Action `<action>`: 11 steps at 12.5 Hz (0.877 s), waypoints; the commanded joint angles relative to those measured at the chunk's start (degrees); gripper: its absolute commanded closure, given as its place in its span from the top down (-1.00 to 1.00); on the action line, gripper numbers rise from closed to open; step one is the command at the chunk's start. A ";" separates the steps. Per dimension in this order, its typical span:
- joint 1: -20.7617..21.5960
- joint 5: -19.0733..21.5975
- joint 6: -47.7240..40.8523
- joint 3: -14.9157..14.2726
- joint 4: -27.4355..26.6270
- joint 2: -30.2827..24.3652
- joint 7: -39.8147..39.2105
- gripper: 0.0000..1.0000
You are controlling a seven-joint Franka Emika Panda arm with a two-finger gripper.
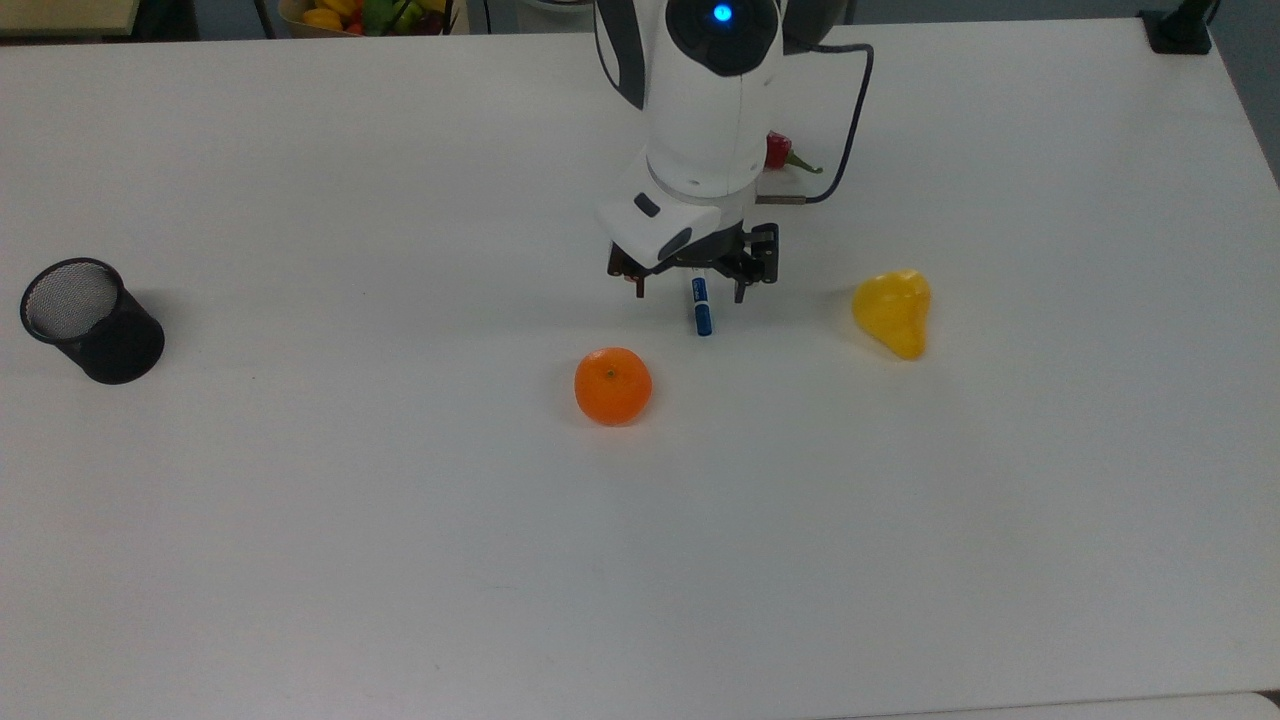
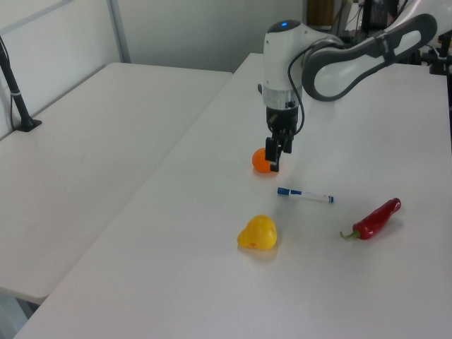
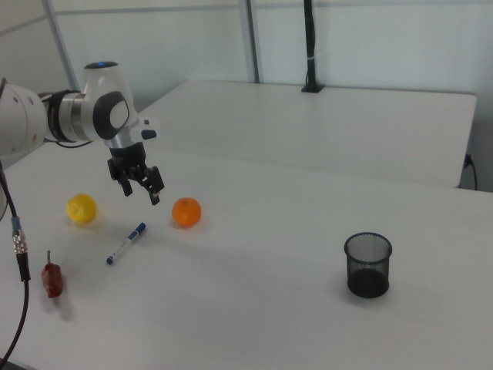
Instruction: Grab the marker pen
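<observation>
The marker pen (image 1: pixel 703 308) lies flat on the white table, its blue cap toward the orange (image 1: pixel 613 386). Its whole white barrel (image 2: pixel 305 195) shows in the left view, and the pen (image 3: pixel 126 243) rests free in the right view. My gripper (image 1: pixel 690 288) hangs open above the pen's cap end, clear of it, with nothing between its fingers. The gripper (image 2: pixel 274 159) hovers in front of the orange (image 2: pixel 260 161) in the left view. In the right view the gripper (image 3: pixel 141 191) stands well above the table.
A yellow pear-shaped fruit (image 1: pixel 893 310) lies at the top view's right of the pen. A red chili (image 2: pixel 374 219) rests past the pen's tail end. A black mesh cup (image 1: pixel 90 320) stands far off at the top view's left.
</observation>
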 commanded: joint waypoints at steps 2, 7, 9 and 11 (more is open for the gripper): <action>-3.29 1.00 -10.79 -0.49 -0.47 -8.98 -1.35 1.00; -8.02 9.59 -26.97 -0.57 -1.26 -22.76 -10.65 1.00; -9.61 11.11 -26.73 -0.57 -4.76 -28.57 -11.98 1.00; -10.15 12.95 -26.03 -0.66 -8.80 -33.93 -12.43 1.00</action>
